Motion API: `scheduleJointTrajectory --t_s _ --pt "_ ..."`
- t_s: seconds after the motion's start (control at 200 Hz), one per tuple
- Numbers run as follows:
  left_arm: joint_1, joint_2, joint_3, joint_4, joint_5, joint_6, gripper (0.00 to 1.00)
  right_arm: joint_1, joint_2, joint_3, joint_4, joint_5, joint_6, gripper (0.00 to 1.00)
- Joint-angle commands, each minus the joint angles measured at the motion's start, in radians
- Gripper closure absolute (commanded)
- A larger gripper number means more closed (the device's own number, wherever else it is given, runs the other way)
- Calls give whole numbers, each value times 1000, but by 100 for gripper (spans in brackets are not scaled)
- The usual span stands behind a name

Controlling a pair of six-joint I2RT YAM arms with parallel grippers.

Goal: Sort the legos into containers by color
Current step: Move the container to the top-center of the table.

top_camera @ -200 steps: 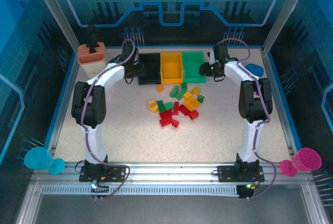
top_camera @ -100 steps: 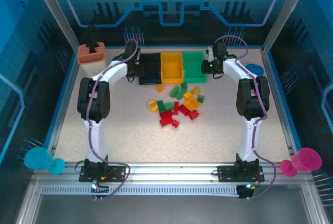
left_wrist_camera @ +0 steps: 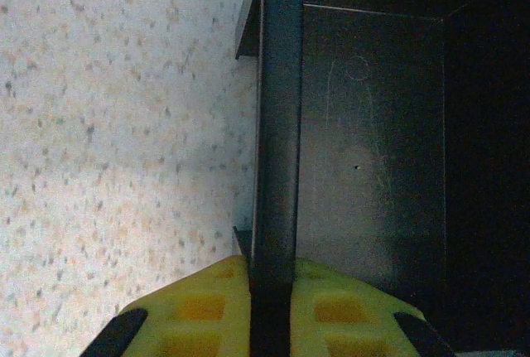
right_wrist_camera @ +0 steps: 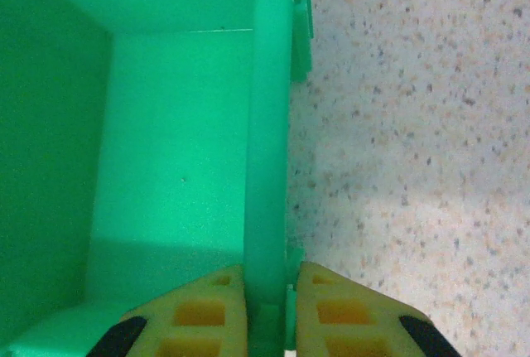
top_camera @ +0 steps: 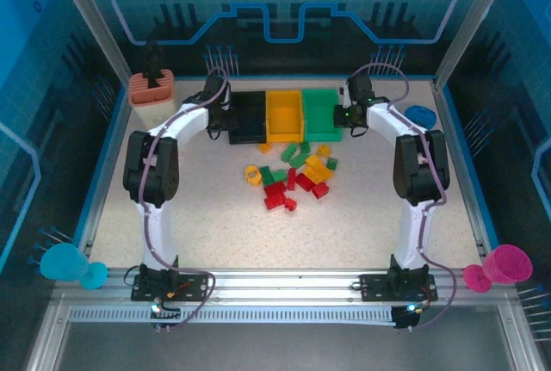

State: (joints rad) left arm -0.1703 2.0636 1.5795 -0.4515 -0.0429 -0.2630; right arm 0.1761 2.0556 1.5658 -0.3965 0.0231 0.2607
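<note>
Three containers stand in a row at the back: a black bin (top_camera: 250, 114), a yellow bin (top_camera: 283, 111) and a green bin (top_camera: 319, 106). Red, yellow and green legos (top_camera: 297, 173) lie in a loose pile on the table just in front of them. My left gripper (top_camera: 230, 118) (left_wrist_camera: 271, 307) is shut on the black bin's left wall (left_wrist_camera: 277, 125), one finger inside and one outside. My right gripper (top_camera: 343, 114) (right_wrist_camera: 271, 307) is shut on the green bin's right wall (right_wrist_camera: 267, 125) in the same way.
A beige box with a salmon top (top_camera: 151, 87) stands at the back left. A blue dish (top_camera: 420, 115) lies at the back right. A blue cup (top_camera: 73, 266) and a pink cup (top_camera: 499, 268) sit at the near corners. A raised blue rim (top_camera: 103, 173) borders the table.
Both grippers have closed onto the bin walls they were straddling. The left arm's elbow has shifted slightly; the legos have not moved.
</note>
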Motion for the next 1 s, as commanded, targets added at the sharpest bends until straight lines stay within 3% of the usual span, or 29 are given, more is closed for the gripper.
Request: scheduleJointTrajectory --t_s 0.0,0.31,0.78,0.84,0.91,0.996 --pt "-5 -59 -81 -2 80 -48 95 18 -75 -81 -13 -17 12 91" --pt "-20 -177 -247 69 79 -79 94 20 -192 -261 75 22 46 90" --pt "-18 0 56 -74 75 -53 92 17 -6 24 -83 36 11 87" --pt "-20 -7 56 -77 77 -58 86 16 -10 29 -89 41 11 86" --pt "-20 -28 33 -63 71 -62 72 17 -29 16 -87 47 13 82" --pt "-19 -57 -1 -56 63 -65 38 19 -67 -6 -87 60 18 71"
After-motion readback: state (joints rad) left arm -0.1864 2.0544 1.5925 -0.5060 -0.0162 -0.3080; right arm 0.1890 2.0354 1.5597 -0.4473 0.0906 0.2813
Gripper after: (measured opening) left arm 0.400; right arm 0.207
